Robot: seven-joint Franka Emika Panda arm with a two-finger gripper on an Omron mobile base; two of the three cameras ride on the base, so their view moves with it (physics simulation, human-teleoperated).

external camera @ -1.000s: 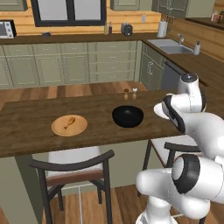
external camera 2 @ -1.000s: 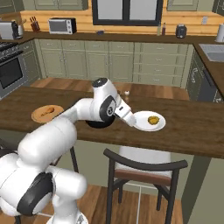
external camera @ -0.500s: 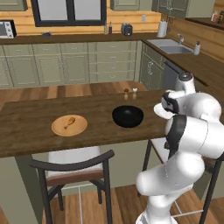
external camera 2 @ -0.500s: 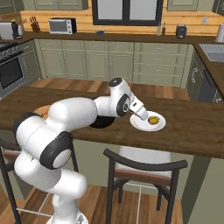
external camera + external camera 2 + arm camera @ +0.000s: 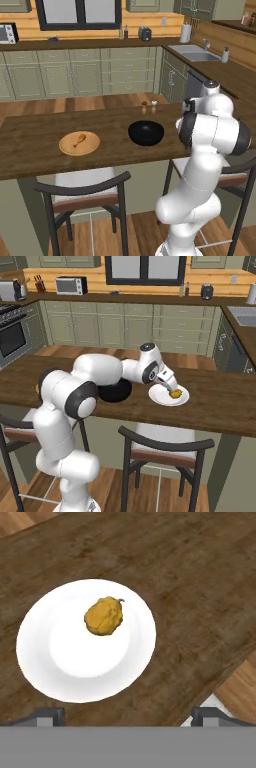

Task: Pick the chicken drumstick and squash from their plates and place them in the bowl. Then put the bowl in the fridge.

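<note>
From the left base view, my own forearm and elbow stand between the camera and my work, so the far-right end of the counter (image 5: 30, 145) is hidden. What I do see is the chicken drumstick (image 5: 78, 140) lying on the tan wooden plate (image 5: 79, 144) at the left, bone end toward the near left, and the black bowl (image 5: 146, 133) to its right, apparently empty. Two small shakers (image 5: 149, 104) stand at the far edge behind the bowl.

From the right base view, my gripper (image 5: 167, 383) hangs just above the white plate (image 5: 168, 396), and the squash (image 5: 175, 393) sits on that plate slightly right of and below my fingers. The bowl lies to the left, mostly behind my arm.

In the hand view, the squash rests a little off the plate's middle, up and ahead of my two fingertips (image 5: 46, 716), which show far apart at the bottom corners: my claw is spread. The lump's longer axis runs slantwise, stem at the upper right. I judge I must move forward and down to straddle it; nothing stands in the way.
</note>
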